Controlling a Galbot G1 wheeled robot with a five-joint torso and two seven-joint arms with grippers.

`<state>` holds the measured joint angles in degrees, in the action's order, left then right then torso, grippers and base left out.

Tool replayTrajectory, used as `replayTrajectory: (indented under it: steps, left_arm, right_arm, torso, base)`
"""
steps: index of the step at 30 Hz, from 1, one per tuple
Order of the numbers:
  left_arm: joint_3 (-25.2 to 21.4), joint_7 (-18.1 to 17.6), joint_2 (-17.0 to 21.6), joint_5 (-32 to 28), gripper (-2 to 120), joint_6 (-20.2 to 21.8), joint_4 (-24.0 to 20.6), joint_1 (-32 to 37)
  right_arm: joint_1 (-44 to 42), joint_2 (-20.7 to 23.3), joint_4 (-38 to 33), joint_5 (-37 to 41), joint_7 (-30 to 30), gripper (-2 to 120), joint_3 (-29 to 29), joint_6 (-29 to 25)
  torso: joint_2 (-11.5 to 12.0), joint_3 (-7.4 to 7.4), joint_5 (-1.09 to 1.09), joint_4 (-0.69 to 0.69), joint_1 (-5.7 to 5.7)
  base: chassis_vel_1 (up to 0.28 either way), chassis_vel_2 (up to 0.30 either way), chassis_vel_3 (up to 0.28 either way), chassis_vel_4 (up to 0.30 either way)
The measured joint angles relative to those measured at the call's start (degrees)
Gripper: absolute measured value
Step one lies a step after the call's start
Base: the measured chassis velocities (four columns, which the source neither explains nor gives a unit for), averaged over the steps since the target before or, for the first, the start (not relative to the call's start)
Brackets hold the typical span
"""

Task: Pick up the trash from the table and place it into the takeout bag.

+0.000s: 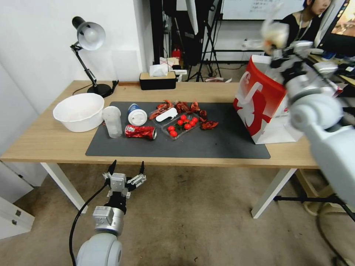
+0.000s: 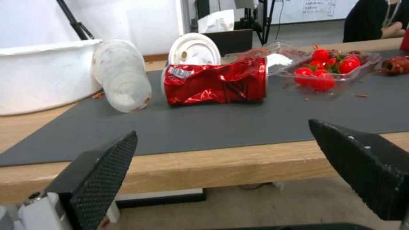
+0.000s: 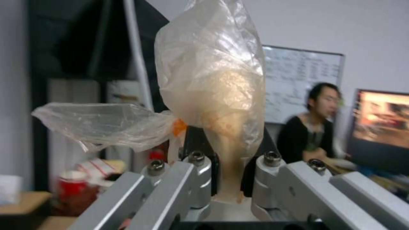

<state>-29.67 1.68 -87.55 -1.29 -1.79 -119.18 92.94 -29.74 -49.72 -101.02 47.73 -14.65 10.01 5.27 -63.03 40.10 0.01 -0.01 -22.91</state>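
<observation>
Right arm reaches up at right of the head view, right gripper (image 1: 275, 47) raised above the takeout bag (image 1: 260, 105), clamped on the knotted clear plastic bag (image 3: 213, 86), which sticks up in upper right of frame. Left arm low at bottom left, left gripper (image 1: 127, 169) spread wide and holding nothing, just off the worktop (image 1: 44, 142) front edge. Crushed red can (image 2: 215, 83), clear plastic cup (image 2: 122, 75) and lidded cup (image 1: 136, 114) sit on the mat at centre left.

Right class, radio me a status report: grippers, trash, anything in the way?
Right gripper shut on plastic bag, raised above takeout bag. Left gripper open, just off table edge. Crushed can and cups on mat. Nothing in the way.
</observation>
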Motion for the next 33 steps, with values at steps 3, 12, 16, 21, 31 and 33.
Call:
replayTrajectory:
  steps: [3,12,16,21,31,33]
  left_arm:
    - [0.1,0.0,0.0,0.1,100,0.0,0.0,0.0]
    - [0.9,0.1,-0.1,0.5,100,-0.1,-0.2,0.2]
    - [0.7,0.1,0.1,0.5,100,-0.2,-0.7,0.6]
    - [0.7,0.2,0.1,0.6,100,-0.4,-0.9,0.9]
    - [1.5,0.4,-0.2,1.7,100,-0.5,-1.1,1.0]
    - [1.5,0.4,-0.2,1.7,100,-0.5,-1.4,1.0]
  right_arm:
    - [0.1,3.0,-0.3,-2.3,-1.6,6,2.2,2.7]
    - [-3.3,6.8,0.9,-1.4,-9.8,8,6.4,9.4]
    - [-5.4,4.7,1.0,0.1,-13.4,23,7.1,10.5]
    - [-7.5,4.2,0.2,1.0,-15.0,39,8.7,11.8]
    - [-8.6,6.1,-1.5,3.5,-16.5,86,11.9,14.0]
    - [-8.6,6.3,-2.1,4.5,-16.4,96,12.6,13.6]
  torso:
    - [0.0,0.00,0.00,-0.01,0.00]
    - [0.0,0.00,0.00,0.02,0.00]
    - [0.0,0.00,-0.01,0.02,-0.01]
    - [0.0,0.00,-0.02,0.01,0.00]
    - [0.0,0.00,0.00,0.01,0.00]
    - [0.0,0.00,0.00,0.01,-0.01]
  base:
    - [0.000,0.000,0.000,0.000]
    - [0.000,0.000,0.000,0.000]
    - [0.000,0.000,0.000,0.000]
    - [0.000,0.000,0.000,0.000]
    - [0.000,0.000,0.000,0.000]
    - [0.000,0.000,0.000,0.000]
